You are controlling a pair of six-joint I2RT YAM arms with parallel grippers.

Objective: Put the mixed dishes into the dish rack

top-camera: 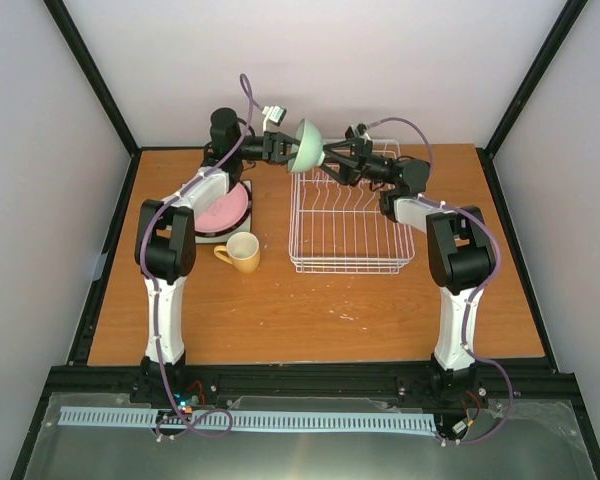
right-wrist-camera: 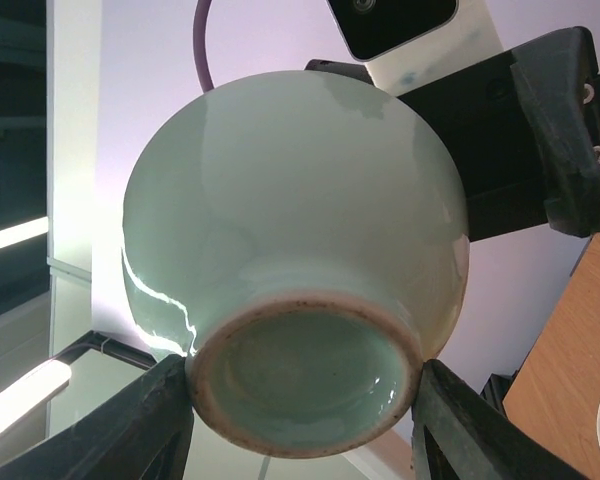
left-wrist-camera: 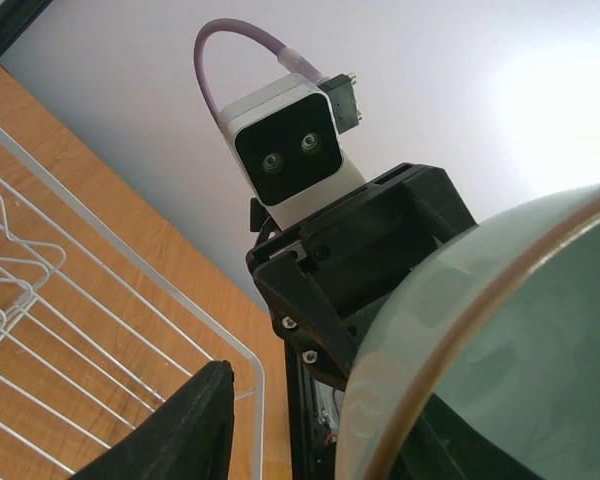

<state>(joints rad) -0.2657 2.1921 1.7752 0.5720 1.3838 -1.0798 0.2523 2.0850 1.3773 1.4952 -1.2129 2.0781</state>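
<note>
Pale-green glaze: the small pale-green bowl [top-camera: 307,143] hangs in the air between the two end effectors, mouth toward the left one and foot toward the right one.
Right end effector: the right end effector [top-camera: 334,153] is narrowed onto the bowl's foot ring. In the wrist view its fingers [right-wrist-camera: 150,430] sit against either side of the ring, so it is holding the bowl.
Left end effector: the left end effector [top-camera: 285,148] is at the bowl's rim. One finger [left-wrist-camera: 180,430] shows a gap between itself and the outer wall, and the other shows inside the bowl. It has let go.
Step in hand: by the look of it, a hand-over of the bowl from left to right.
Dish rack: the dish rack [top-camera: 348,264] lies below the right end effector and toward the arm bases from it.
Done: no dish shows inside the rack, so loading has not yet begun.
Left to do: the bowl. Also the yellow handled mug [top-camera: 242,252] on the surface [top-camera: 310,310], well toward the bases from the left end effector. Also the pink round plate [top-camera: 223,210] below that end effector, topping a stack whose lower plates I cannot tell apart.
</note>
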